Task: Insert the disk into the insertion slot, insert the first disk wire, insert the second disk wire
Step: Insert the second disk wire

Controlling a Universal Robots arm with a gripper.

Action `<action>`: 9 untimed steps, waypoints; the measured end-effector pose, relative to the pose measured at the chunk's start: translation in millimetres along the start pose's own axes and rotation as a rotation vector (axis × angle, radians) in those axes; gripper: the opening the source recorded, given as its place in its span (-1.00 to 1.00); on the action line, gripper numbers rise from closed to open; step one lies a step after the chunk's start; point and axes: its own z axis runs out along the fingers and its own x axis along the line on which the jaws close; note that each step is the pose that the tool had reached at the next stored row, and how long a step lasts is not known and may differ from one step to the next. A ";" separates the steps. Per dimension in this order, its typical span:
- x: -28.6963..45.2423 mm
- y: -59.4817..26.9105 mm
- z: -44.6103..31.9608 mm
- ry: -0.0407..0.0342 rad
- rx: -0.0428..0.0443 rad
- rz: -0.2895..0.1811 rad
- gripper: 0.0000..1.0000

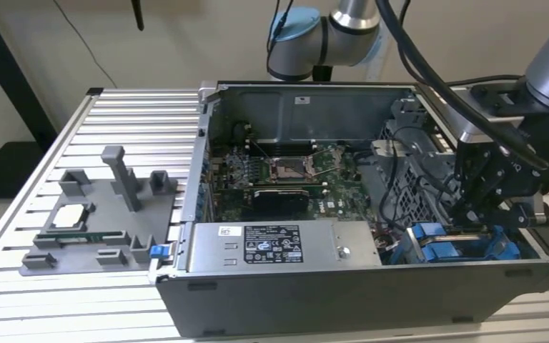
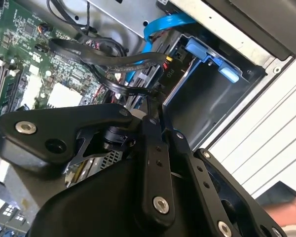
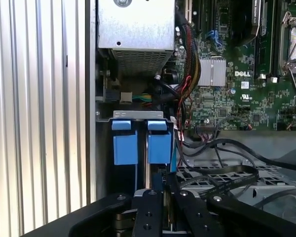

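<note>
The insertion slot [image 1: 505, 246] is the drive cage at the case's front corner on the exterior view's right, and its grey metal rim [image 3: 138, 114] is plain in the first wrist view. Two blue carrier frames [image 3: 124, 145] [image 3: 159, 145] sit side by side in it, also seen as blue plastic [image 1: 442, 244]. The disk's silver body is hidden. My gripper [image 1: 470, 218] reaches down into the cage, its fingers [image 3: 155, 190] close together over the second carrier. In the second wrist view the gripper [image 2: 152, 104] pinches the end of a black disk wire [image 2: 130, 90].
The grey power-supply box [image 1: 274, 246] lies along the case's front wall. The motherboard [image 1: 284, 171] fills the case floor, with loose black cables [image 2: 103, 57] looping beside the cage. A grey fixture [image 1: 103, 214] stands on the slatted table. A hand [image 2: 286, 212] shows outside the case.
</note>
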 end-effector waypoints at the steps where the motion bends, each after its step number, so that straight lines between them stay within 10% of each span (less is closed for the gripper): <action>1: 0.0 0.0 0.1 0.0014 0.0001 0.000 -1.00; 9: 0.2 0.2 1.0 0.0182 0.0023 0.000 -1.00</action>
